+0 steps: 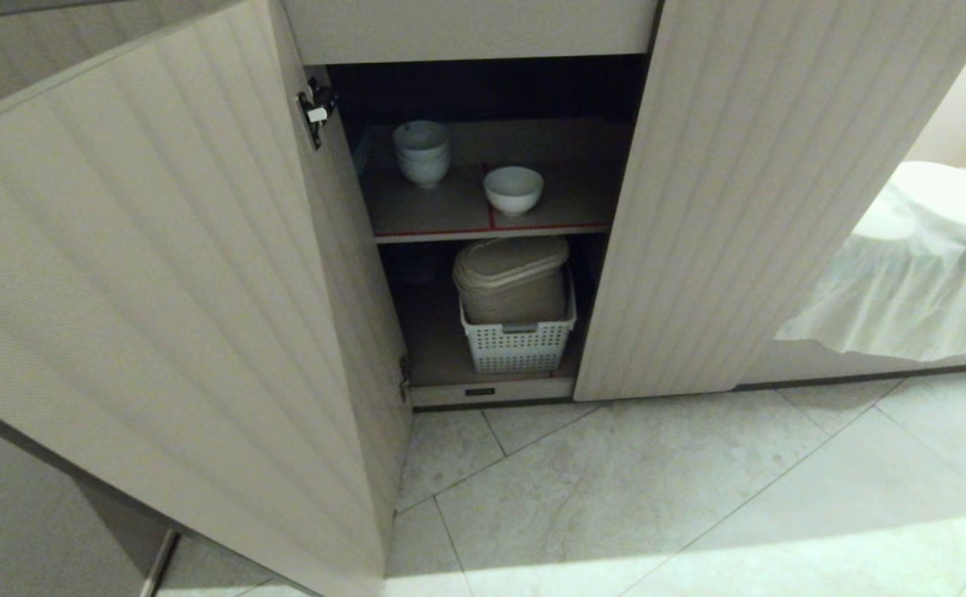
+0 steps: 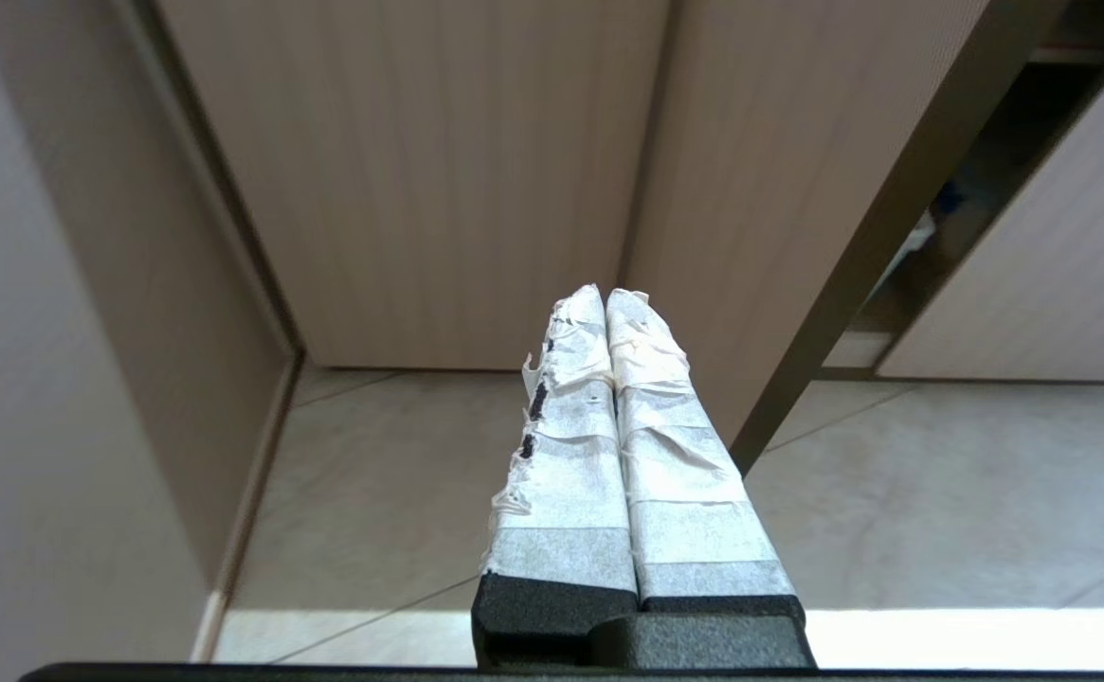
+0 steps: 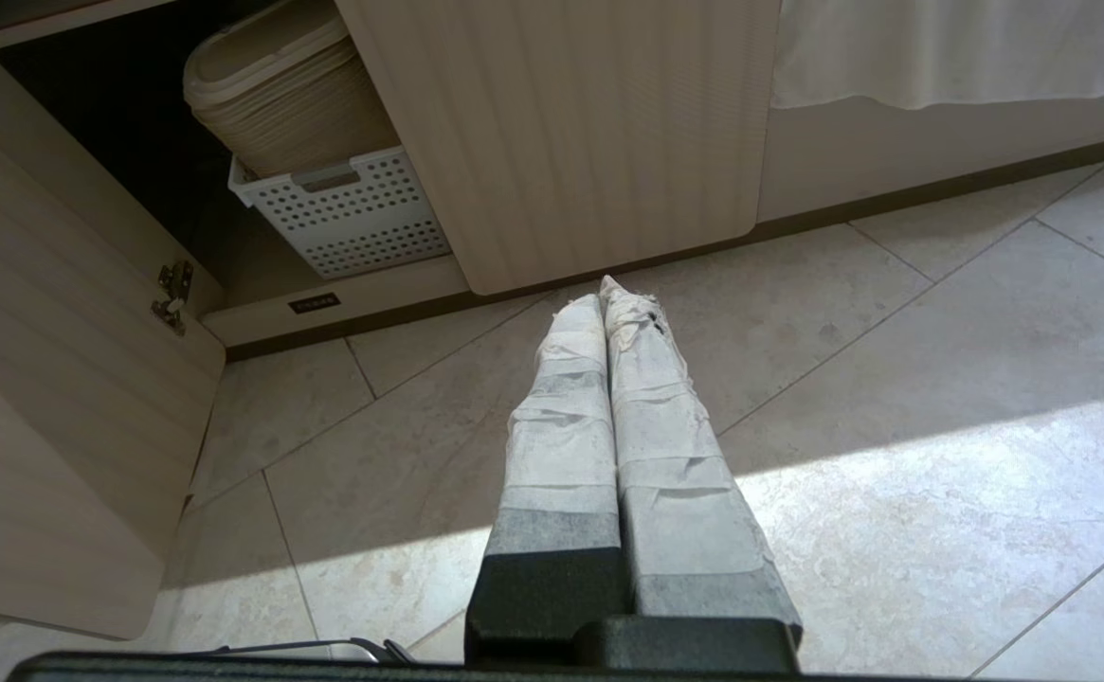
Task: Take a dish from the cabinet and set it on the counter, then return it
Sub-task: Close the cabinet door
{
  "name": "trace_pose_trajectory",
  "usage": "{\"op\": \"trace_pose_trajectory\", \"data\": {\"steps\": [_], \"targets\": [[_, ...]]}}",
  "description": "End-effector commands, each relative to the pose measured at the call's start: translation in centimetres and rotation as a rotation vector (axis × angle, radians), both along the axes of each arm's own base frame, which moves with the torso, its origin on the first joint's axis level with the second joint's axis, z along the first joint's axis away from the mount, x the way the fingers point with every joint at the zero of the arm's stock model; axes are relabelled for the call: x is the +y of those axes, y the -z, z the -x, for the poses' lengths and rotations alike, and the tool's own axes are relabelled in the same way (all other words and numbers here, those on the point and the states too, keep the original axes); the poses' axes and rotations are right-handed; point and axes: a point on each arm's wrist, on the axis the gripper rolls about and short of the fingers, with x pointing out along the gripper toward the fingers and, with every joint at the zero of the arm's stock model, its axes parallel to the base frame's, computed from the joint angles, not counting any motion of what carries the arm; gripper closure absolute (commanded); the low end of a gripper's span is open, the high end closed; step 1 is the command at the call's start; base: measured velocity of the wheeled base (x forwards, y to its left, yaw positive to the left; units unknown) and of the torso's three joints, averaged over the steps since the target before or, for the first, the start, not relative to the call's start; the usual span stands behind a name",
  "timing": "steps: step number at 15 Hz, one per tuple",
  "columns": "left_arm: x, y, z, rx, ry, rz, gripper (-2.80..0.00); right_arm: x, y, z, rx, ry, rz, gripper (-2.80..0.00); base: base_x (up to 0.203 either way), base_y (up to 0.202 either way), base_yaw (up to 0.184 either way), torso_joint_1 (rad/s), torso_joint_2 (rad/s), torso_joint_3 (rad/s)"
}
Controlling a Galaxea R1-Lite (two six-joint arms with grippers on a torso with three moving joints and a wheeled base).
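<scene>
1. No legible writing anywhere; only a small dark label plate (image 1: 479, 391) on the base strip of the cabinet (image 1: 483, 33), lower centre of the head view, too small to read.
2. Left ribbed door swung wide, right one shut: left door (image 1: 159, 290) filling the left half of the frame, right door (image 1: 748, 191) at upper right, framing a narrow dark opening.
3. On the bottom shelf, a white perforated basket (image 1: 520, 344) holding a beige lidded container (image 1: 512, 282).
4. At far right, white draped cloth (image 1: 922, 274) above pale floor tiles (image 1: 657, 497).
5. Centre of the red-edged shelf (image 1: 491, 230): the dish (image 1: 513, 190), small, white, deep-sided, upright, alone; a stack of similar bowls (image 1: 422, 152) up and left of it.
6. Left hand (image 2: 606, 296), tape-wrapped, shut and empty, facing the left door's outer side.
7. Right hand (image 3: 602, 287), pressed shut, empty, above the floor before the right door.
</scene>
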Motion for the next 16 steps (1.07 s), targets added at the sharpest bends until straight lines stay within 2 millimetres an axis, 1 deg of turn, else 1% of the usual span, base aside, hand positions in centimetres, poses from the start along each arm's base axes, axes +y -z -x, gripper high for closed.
{"op": "trace_pose_trajectory", "data": {"steps": [1, 4, 10, 11, 16], "targets": [[-0.1, -0.9, -1.6, 0.069, 0.064, 0.002, 0.0, 0.0, 0.0, 0.0, 0.001, 0.0, -0.001, 0.0, 0.0, 0.0, 0.0, 0.0, 0.0, 0.0], [-0.3, -2.3, -3.4, 0.091, 0.12, 0.041, 0.0, 0.0, 0.0, 0.0, 0.0, 0.0, -0.001, 0.0, 0.0, 0.0, 0.0, 0.0, 0.0, 0.0], [-0.9, -3.6, -6.7, 0.102, 0.119, 0.115, 0.0, 0.0, 0.0, 0.0, 0.001, 0.0, -0.001, 0.0, 0.0, 0.0, 0.0, 0.0, 0.0, 0.0], [-0.9, -3.7, -7.0, 0.095, 0.12, 0.127, 0.0, 0.0, 0.0, 0.0, 0.0, 0.0, -0.001, 0.0, 0.0, 0.0, 0.0, 0.0, 0.0, 0.0], [-0.9, -3.6, -7.0, 0.107, 0.126, 0.237, 0.0, 0.0, 0.0, 0.0, 0.001, 0.0, -0.001, 0.0, 0.0, 0.0, 0.0, 0.0, 0.0, 0.0]]}}
